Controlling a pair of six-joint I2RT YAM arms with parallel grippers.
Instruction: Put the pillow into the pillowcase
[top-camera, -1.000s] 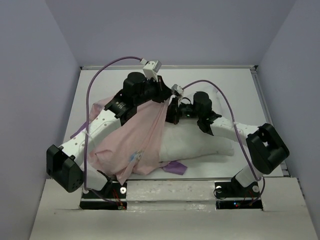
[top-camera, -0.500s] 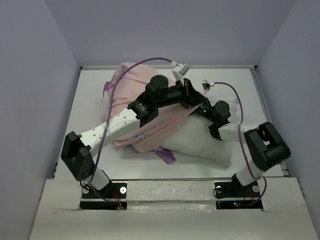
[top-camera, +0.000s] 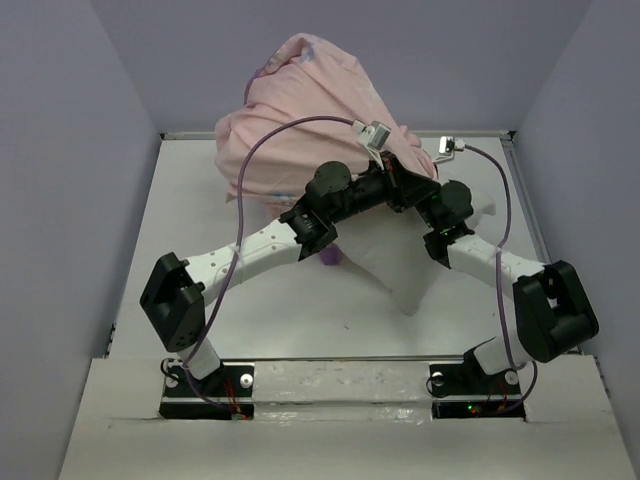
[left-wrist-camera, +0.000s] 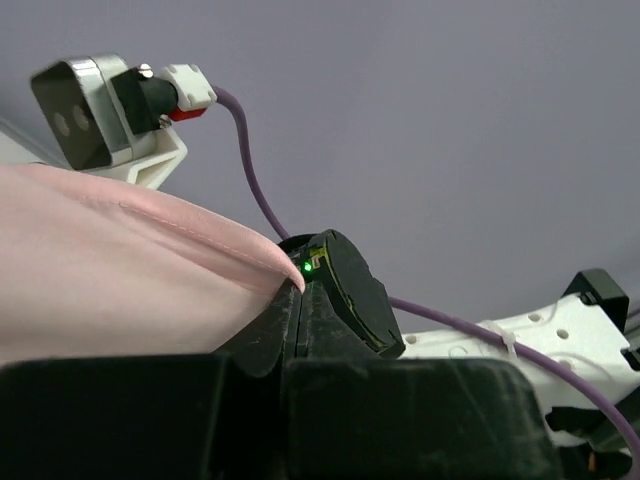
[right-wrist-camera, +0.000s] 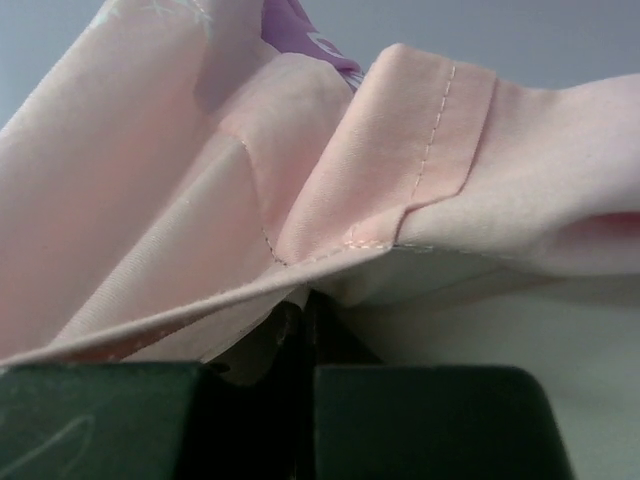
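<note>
Fingers (left-wrist-camera: 262, 335) of the left gripper (top-camera: 392, 182) are pressing fully together on a pink hemmed edge of the pillowcase (top-camera: 300, 110), with no gap showing between them in the left wrist view. In the top view the case is ballooning upward past the far edge of the table (top-camera: 200, 250), left of centre, its pale reverse facing out and a sliver of purple face showing, as also in the right wrist view. Just right of the left gripper, nearly touching it, the right gripper (top-camera: 418, 197) is likewise clamping shut, its fingers (right-wrist-camera: 335, 345) biting a stitched fold of the same hem. Both arms are thus holding the case by its mouth at almost one point, well above the surface and right of centre. Below and nearward of the fingers the pillow (top-camera: 400, 270) is hanging as a white wedge, its long axis running roughly from the grippers toward the near edge, its free corner pointing at the near edge on the right arm's side. How much of it is sitting inside the case is hidden. As a judgement, the coming move is turning on this opposition, case farward, exposed pillow nearward, and the hem is needing to travel nearward over that corner.
</note>
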